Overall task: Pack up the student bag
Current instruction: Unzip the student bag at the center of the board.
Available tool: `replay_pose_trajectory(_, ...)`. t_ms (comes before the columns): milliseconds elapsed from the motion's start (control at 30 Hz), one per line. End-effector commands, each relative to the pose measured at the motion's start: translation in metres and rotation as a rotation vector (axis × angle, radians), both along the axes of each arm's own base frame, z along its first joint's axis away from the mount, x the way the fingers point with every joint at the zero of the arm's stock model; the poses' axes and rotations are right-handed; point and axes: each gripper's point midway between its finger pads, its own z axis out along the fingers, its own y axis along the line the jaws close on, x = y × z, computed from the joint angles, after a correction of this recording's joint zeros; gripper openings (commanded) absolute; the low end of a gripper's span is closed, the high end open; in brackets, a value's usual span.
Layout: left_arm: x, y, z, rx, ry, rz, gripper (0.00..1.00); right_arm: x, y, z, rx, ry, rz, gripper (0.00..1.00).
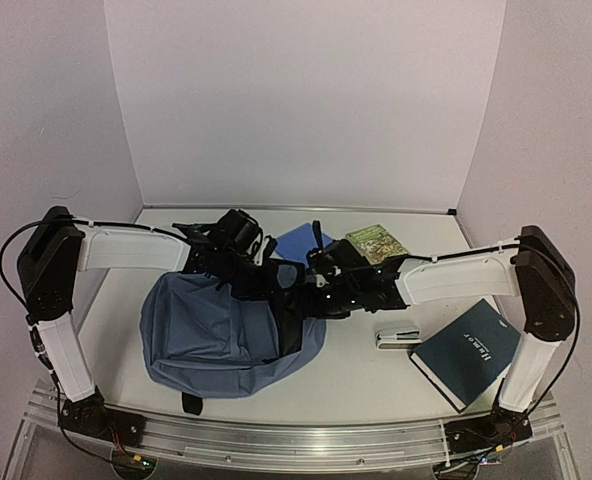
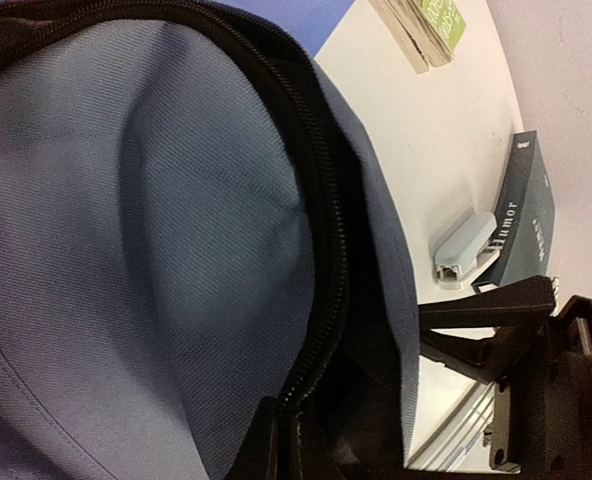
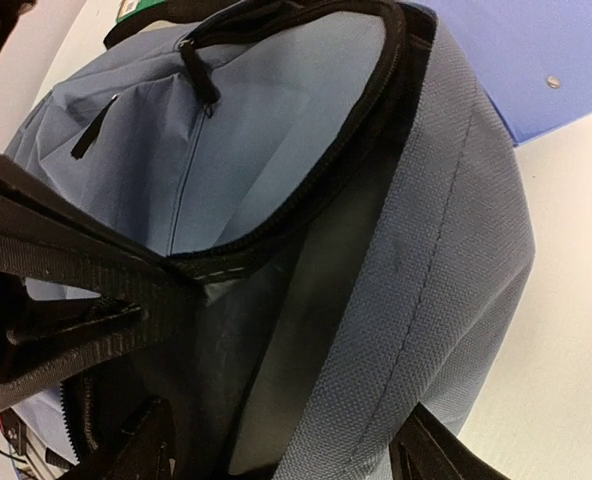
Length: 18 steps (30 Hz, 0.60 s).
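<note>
Opening bag point(image 1: 206, 340) mouth for packing.
Left tool point(image 2: 291, 445) shut on zip rim point(image 2: 321, 250), likely to lift it; right tool point(image 3: 281, 455) wide open, straddling the other side, no grip.

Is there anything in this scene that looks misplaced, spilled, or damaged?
Nothing stands out. The bag lies on the table with its zip open and no tear showing. The dark book, stapler, green book and blue notebook lie flat around it, nothing spilled.
</note>
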Motion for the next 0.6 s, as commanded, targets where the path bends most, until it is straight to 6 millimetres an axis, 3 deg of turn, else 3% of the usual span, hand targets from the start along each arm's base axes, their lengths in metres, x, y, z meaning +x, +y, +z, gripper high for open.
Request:
replay_pose_trajectory(0,0.006,0.018,0.024,0.021,-0.085,0.066,0.0,0.02,-0.003,0.021,-0.009,-0.083,-0.094,0.64)
replay_pose_trajectory(167,0.008,0.044,0.046,0.02,-0.142,0.142,0.0,0.032,-0.022,-0.003,-0.153,-0.098,-0.171,0.48)
replay_pose_trajectory(367,0.018,0.103,0.056,0.023,-0.146,0.265,0.0,0.047,-0.04,-0.001,-0.192,-0.117,-0.249,0.02)
replay_pose_trajectory(567,0.03,0.178,0.087,0.036,-0.216,0.422,0.0,0.07,-0.088,0.024,-0.206,-0.159,-0.36,0.0)
